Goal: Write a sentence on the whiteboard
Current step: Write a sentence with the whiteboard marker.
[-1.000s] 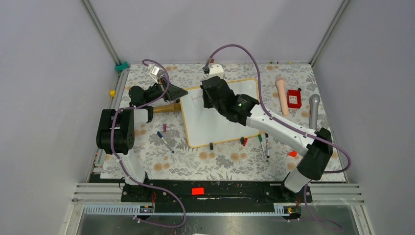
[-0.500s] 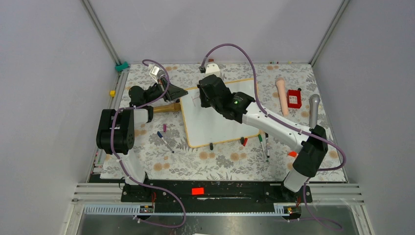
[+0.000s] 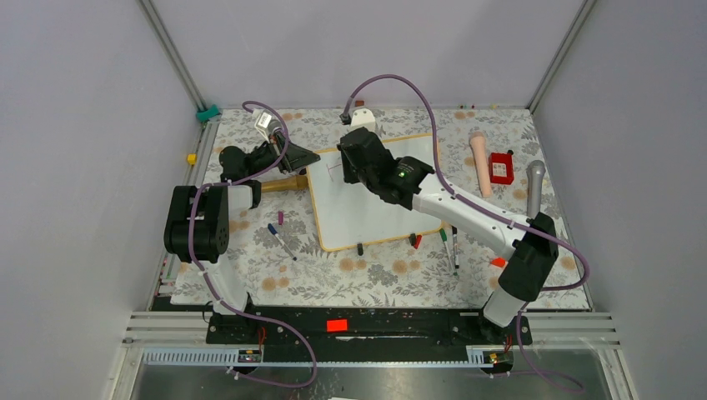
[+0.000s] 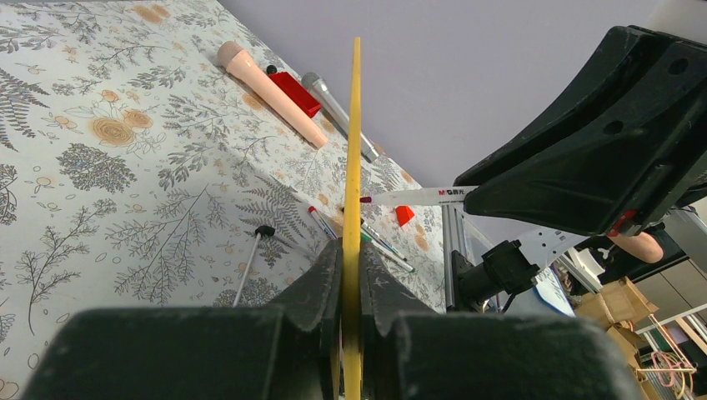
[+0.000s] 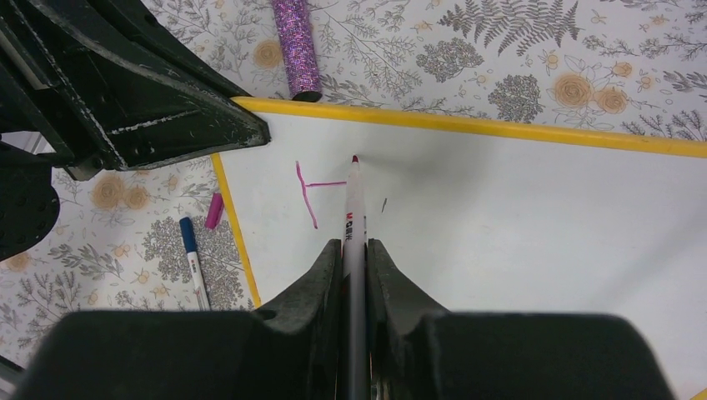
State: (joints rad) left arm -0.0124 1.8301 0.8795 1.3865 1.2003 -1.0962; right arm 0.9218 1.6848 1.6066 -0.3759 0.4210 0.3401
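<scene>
the whiteboard [image 3: 367, 212] lies on the floral cloth [image 3: 375, 271] at mid-table, slightly skewed, its left edge near the left arm. it is a large glossy white rectangle with rounded corners and a thin yellow wooden rim [image 5: 467, 125]; one small black foot [image 3: 360, 248] shows at the near edge.

the sentence [image 5: 310, 190] is barely begun: one magenta vertical stroke with a short horizontal bar running right from it, near the board's far left corner. the rest of the surface is blank apart from a faint small mark.

the right gripper [image 5: 353, 250] has its fingers closed tight on a white marker [image 5: 353, 218], whose red tip sits to the right of the vertical stroke, about level with its top, at or just above the board surface; contact cannot be confirmed.

the left gripper [image 4: 351, 275] is clamped on the board's left rim, fingers pressed to both faces of the edge.

loose markers [image 3: 282, 240] lie on the cloth left of the board, and more lie off its near right corner.
</scene>
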